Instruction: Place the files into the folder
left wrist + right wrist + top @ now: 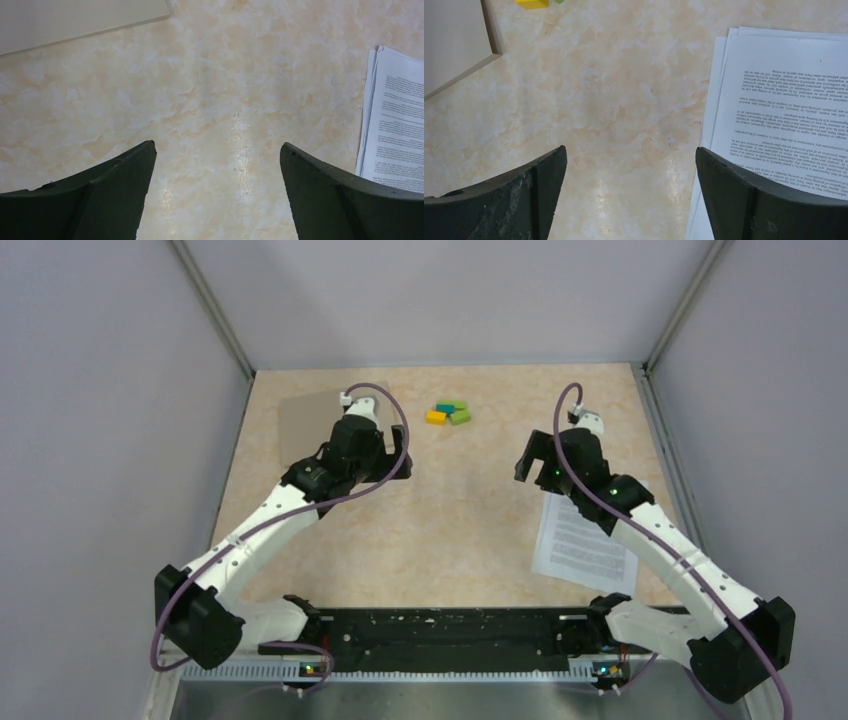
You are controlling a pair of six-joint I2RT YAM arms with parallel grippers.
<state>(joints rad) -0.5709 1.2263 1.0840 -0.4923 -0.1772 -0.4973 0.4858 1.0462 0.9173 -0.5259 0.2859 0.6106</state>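
Observation:
The files (585, 545) are a small stack of white printed sheets lying flat at the right of the table, partly under my right arm. They also show in the left wrist view (395, 130) and the right wrist view (784, 95). The folder (305, 420) is a flat tan card lying closed at the back left, partly hidden by my left arm; a corner of it shows in the wrist views (75, 20) (451, 40). My left gripper (398, 465) (217, 146) is open and empty above bare table, right of the folder. My right gripper (530, 460) (630, 149) is open and empty, just left of the files' edge.
Several small coloured blocks (448, 413) lie at the back middle; a yellow one (531, 3) shows at the top of the right wrist view. Grey walls enclose the beige table (450, 530) on three sides.

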